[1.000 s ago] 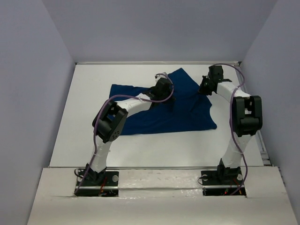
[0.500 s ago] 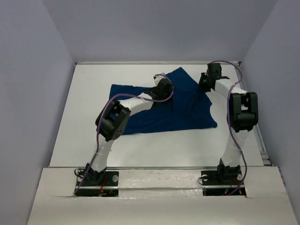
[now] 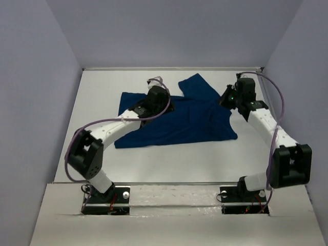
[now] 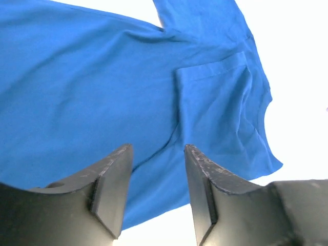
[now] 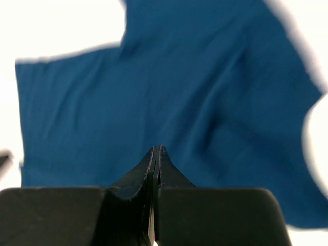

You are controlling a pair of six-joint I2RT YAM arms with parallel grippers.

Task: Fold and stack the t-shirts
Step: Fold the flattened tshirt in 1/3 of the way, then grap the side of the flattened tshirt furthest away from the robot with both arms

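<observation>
A dark blue t-shirt [image 3: 189,123] lies spread and creased on the white table [image 3: 154,164], one sleeve pointing toward the back wall. My left gripper [image 3: 160,100] hovers over the shirt's left part. In the left wrist view it [image 4: 158,149] is open, nothing between its fingers [image 4: 110,184], and the t-shirt [image 4: 102,82] lies below. My right gripper [image 3: 229,97] is over the shirt's right edge. The right wrist view shows it [image 5: 157,148] shut with no cloth between the pads, above the blurred t-shirt [image 5: 195,87].
Grey-lilac walls [image 3: 41,102] close the table in on the left, back and right. A metal strip [image 3: 174,183] marks the near table edge in front of both arm bases. Purple cables [image 3: 113,122] loop along the arms.
My left gripper has opened and drawn back leftward over the shirt, its elbow dropping low to the left. The right arm's elbow has swung down to the right; its jaws opened briefly and are shut again.
</observation>
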